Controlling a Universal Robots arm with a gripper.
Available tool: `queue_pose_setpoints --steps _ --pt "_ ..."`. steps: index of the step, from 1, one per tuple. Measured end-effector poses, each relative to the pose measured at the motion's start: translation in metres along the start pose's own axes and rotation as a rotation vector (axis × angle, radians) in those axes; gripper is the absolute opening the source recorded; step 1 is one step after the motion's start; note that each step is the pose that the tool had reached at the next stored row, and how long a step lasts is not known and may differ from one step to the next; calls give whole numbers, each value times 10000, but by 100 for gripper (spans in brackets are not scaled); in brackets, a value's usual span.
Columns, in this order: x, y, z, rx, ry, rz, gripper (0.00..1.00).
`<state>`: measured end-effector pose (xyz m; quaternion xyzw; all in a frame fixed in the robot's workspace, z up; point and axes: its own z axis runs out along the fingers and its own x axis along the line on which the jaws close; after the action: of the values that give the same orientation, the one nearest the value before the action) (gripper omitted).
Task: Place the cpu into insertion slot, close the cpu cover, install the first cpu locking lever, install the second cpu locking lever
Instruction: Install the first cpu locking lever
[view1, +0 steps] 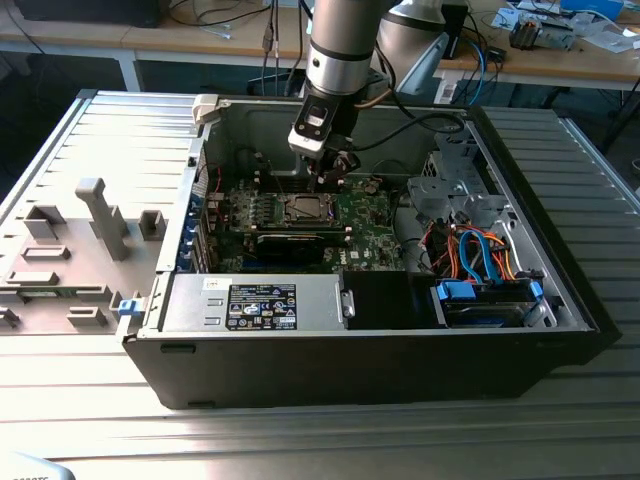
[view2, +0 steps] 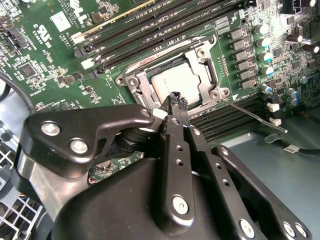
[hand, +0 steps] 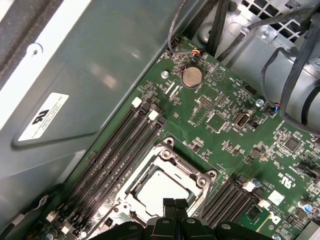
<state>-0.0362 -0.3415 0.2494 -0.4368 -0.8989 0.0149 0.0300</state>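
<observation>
Silvery sq cpu (view2: 174, 82) sat in insertion slot (view2: 152, 71) on green motherboard (view2: 45, 60), silver cpu cover (view2: 200, 59) framing it, gripper (view2: 177, 101) clenched, empty, at cover's edge, memory slots (view2: 150, 30) alongside, thin lever (view2: 252, 114) sticking out nearby.

Green, silver and black are seen now.
The motherboard (hand: 232, 150) is coloured green, the cpu (hand: 160, 189) silvery-grey, the cpu cover (hand: 173, 156) bright silver; the claw (view2: 177, 100) and memory slots (view2: 150, 30) are finished black, the cables (view1: 480, 248) orange and blue.
</observation>
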Motion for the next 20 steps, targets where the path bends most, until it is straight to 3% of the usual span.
queue_pose_setpoints --steps 20 --pt "0 0 0 20 -25 -476 11"
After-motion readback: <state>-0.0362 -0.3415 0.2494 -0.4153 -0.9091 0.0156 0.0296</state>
